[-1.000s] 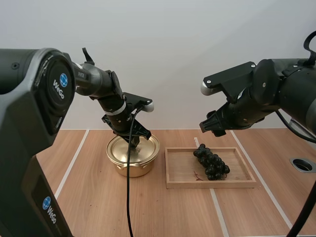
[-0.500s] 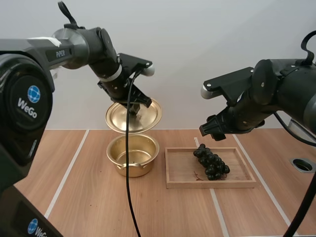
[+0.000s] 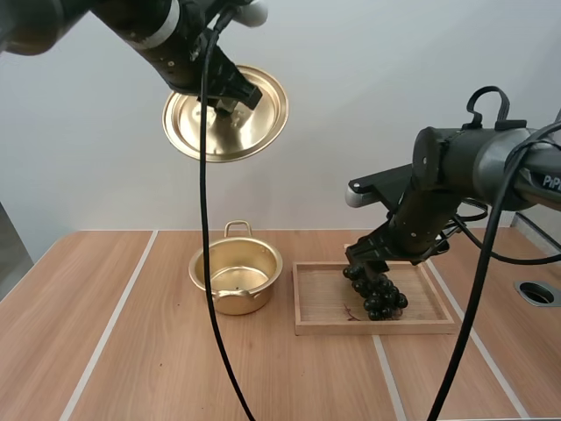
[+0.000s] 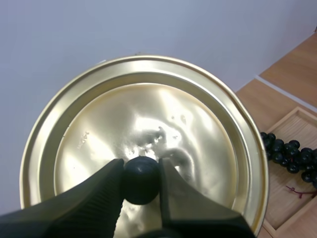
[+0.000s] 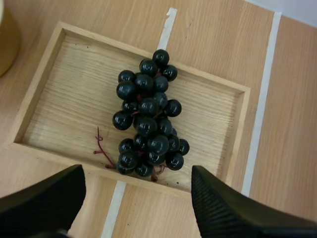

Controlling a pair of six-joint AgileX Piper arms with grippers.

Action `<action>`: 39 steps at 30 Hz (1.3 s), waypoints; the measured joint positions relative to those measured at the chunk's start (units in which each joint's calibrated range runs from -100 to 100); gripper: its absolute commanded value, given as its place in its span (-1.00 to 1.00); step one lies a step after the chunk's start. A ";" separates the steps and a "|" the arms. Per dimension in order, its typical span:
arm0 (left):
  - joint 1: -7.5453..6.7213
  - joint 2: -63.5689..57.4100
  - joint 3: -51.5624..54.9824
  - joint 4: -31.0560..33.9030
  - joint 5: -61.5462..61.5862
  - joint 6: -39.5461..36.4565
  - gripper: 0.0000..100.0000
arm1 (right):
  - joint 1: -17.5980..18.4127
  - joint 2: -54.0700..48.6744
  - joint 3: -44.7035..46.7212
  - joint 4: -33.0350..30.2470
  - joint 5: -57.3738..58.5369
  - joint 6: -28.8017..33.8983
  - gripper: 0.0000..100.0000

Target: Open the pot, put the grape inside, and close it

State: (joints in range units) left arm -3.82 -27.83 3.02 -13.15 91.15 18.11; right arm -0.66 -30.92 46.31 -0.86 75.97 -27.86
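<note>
High camera looks down across the surface [image 3: 158,351]; left wrist camera sits close against the lid [image 4: 198,148]; right wrist camera looks straight down on grapes [image 5: 148,124] all three share.

Left arm [image 3: 156,33] high, jaws pinched tight; right arm [image 3: 456,167] low, jaws wide apart.

Soft, even light fills the scene — bright, with no hard shadows on the wooden surface [image 3: 158,351]. The gold lid [image 4: 148,99] pinched in the left pincer [image 4: 141,173] throws back white glare just above the fingertips, in smeared patches. Below the spread right pincer [image 5: 137,173] each berry of the grapes [image 5: 148,119] carries a small highlight — their shadow on the tray [image 5: 64,99] is faint.
</note>
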 measured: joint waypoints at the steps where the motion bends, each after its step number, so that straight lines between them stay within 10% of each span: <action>1: 0.00 -0.91 -0.43 0.00 0.00 -0.11 -1.00 | 0.00 1.10 0.00 0.00 0.00 0.00 1.00; 39: 0.00 -10.51 -1.04 0.09 1.40 -0.57 -1.00 | 0.00 28.04 -0.82 -4.10 -18.45 0.10 1.00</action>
State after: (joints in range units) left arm -3.82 -38.35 1.98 -13.06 92.55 17.54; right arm -0.66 -2.88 45.49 -4.96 57.52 -27.77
